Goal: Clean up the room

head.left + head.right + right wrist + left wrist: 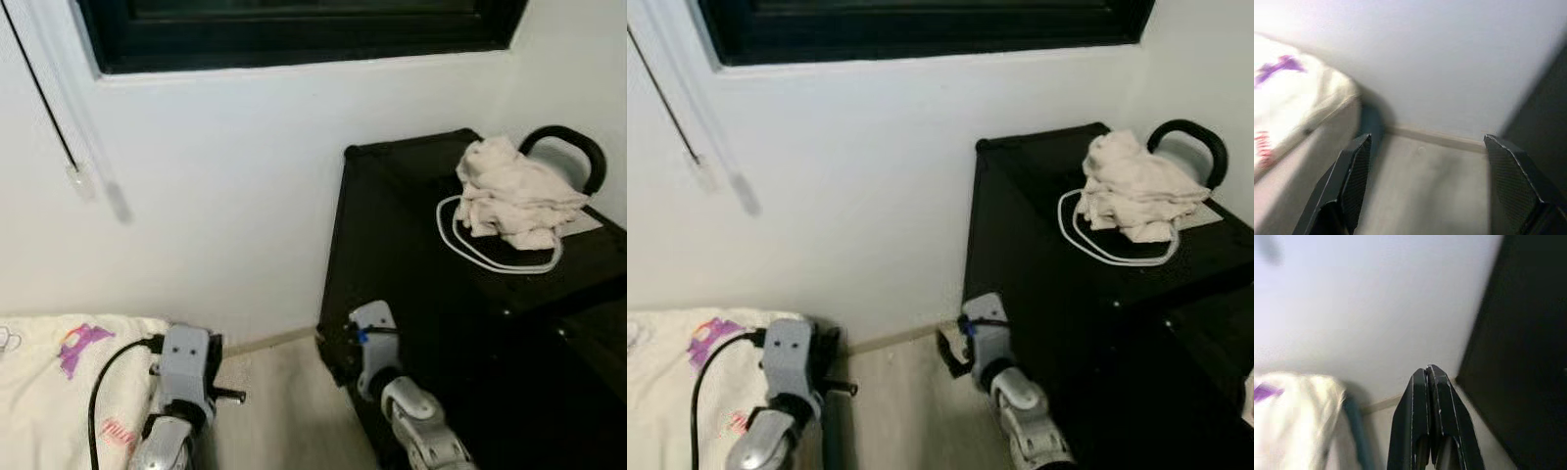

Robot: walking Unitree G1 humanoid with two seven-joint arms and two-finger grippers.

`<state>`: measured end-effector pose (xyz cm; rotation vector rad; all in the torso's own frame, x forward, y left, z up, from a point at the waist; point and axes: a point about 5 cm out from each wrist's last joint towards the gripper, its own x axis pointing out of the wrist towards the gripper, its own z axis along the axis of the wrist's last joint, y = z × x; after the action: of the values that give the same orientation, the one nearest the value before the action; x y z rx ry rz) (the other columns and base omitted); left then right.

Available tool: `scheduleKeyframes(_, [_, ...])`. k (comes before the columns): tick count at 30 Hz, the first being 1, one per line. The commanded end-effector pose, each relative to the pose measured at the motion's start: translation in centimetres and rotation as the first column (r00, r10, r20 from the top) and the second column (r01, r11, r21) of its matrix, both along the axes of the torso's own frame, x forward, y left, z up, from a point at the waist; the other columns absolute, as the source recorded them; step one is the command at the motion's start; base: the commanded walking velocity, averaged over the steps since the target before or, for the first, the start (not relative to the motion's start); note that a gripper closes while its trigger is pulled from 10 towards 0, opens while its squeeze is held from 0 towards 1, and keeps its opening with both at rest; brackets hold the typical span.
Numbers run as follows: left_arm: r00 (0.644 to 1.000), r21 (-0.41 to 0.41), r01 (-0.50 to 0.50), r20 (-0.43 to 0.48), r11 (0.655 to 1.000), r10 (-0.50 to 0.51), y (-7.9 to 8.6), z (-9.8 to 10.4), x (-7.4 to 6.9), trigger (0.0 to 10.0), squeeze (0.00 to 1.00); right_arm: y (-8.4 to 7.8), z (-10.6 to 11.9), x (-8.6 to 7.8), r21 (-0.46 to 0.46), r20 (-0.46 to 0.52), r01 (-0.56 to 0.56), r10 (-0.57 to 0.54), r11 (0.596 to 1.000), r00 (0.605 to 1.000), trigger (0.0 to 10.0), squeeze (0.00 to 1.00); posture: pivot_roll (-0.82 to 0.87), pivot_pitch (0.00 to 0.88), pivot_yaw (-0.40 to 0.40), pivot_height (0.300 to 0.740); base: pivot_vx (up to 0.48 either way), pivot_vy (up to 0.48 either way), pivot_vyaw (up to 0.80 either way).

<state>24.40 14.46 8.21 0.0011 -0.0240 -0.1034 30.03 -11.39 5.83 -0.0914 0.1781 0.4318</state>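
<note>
You face a white wall (pixel 255 196) beneath a dark window frame (pixel 294 34). At 3 o'clock stands a black cabinet (pixel 411 284); at 8 o'clock lies a bed (pixel 59 392) with a printed cream sheet. A strip of pale floor (pixel 284 411) runs between them.

On the cabinet's top, toward 2 o'clock, rests a crumpled cream cloth (pixel 514 196), lying on a white cable (pixel 470 245) looped around its near side, with a black curved handle (pixel 578 147) just behind.

The left gripper (pixel 1431 377) hangs low at 7 o'clock, jaws clenched on nothing. The right gripper (pixel 1425 161) hangs at 5 o'clock beside the cabinet, jaws released wide over the floor.

The cloth looks light, soft and limp; it will likely sag and drape. Pinch a raised fold at its top, clear of the cable, lest the loop drag along.
</note>
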Motion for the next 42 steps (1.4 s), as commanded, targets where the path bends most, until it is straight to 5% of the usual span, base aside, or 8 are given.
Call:
scheduleKeyframes(1, [0.999,0.01,0.016,-0.03,1.0,-0.016,-0.28,-0.58,-0.18,10.0,0.0,-0.28,-0.3,-0.21,-0.005,-0.009,0.011,-0.011,1.0,1.0,10.0,0.0,-0.05,0.124,-0.068,0.74,0.0,0.0,0.8])
scheduleKeyframes(13, [0.999,0.047,0.039,-0.04,0.998,-0.037,-0.81,-0.75,-0.2,10.0,0.0,-0.78,-0.23,-0.02,0.022,-0.014,0.056,-0.055,0.998,0.998,10.0,0.0,-0.05,0.126,-0.067,0.74,0.0,0.0,0.07])
scheduleKeyframes(30, [0.999,0.067,0.01,-0.042,0.998,-0.007,-0.61,-0.59,0.04,10.0,0.0,-0.74,-0.24,-0.05,0.028,-0.017,0.055,-0.054,0.998,0.998,10.0,0.0,-0.05,0.125,-0.07,0.74,0.0,-0.37,0.0])
scheduleKeyframes(34, [0.994,-0.007,-0.018,-0.105,1.0,0.018,-0.24,-0.99,0.26,10.0,0.0,-0.72,-0.26,-0.07,0.03,-0.019,0.054,-0.054,0.998,0.998,10.0,0.0,-0.05,0.125,-0.07,0.74,0.0,0.24,0.0])
scheduleKeyframes(42, [0.997,0.039,-0.029,-0.072,0.999,0.032,0.03,-0.77,0.32,10.0,0.0,-0.68,-0.27,-0.09,0.032,-0.019,0.05,-0.049,0.998,0.999,10.0,0.0,-0.05,0.121,-0.072,0.74,0.0,0.3,0.0])
